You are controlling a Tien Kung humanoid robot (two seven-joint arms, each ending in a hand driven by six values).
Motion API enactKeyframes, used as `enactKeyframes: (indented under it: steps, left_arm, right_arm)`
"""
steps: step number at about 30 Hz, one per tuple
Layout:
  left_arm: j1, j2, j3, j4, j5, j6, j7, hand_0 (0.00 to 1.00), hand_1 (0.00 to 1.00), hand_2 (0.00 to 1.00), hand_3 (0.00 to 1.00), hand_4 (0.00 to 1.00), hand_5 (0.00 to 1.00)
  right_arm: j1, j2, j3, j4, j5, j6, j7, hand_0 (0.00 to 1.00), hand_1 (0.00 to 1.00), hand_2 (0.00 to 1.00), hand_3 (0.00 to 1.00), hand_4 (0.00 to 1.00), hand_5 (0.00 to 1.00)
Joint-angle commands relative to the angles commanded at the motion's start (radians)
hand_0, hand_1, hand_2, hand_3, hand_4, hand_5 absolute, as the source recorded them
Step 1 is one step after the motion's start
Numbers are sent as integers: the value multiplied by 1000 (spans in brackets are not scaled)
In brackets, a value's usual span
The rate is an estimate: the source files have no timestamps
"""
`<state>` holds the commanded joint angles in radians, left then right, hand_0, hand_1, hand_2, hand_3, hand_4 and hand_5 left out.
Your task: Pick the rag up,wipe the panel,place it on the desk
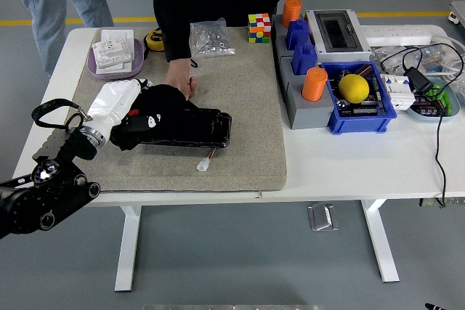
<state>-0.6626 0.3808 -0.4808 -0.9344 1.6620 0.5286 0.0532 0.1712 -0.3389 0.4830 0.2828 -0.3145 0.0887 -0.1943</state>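
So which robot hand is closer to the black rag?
The left hand: it rests on the black rag, over the panel. The right hand isn't in the picture at all.

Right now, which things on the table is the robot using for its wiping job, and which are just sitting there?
For the job:
- left hand
- black rag under that hand
- black panel being wiped
- person's hand resting beside the panel

Just lying about:
- colour cube
- yellow ball in the blue bin
- orange cylinders
- bag of screws
- purple dish
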Motion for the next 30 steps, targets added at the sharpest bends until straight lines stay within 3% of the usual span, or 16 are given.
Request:
enactKeyframes:
  steps: [14, 30]
  left_arm:
    - [18, 26, -44, 31, 5, 0, -3, 304, 181, 559, 541, 462, 92]
    - [36, 36, -53, 42, 11, 3, -5, 303, 180, 558, 542, 462, 91]
  right_arm:
    - [-3, 1, 7, 1, 0, 0, 0, 793, 668, 717, 657, 998, 515]
    - [-4, 0, 8, 2, -1, 2, -2, 791, 667, 717, 658, 998, 517]
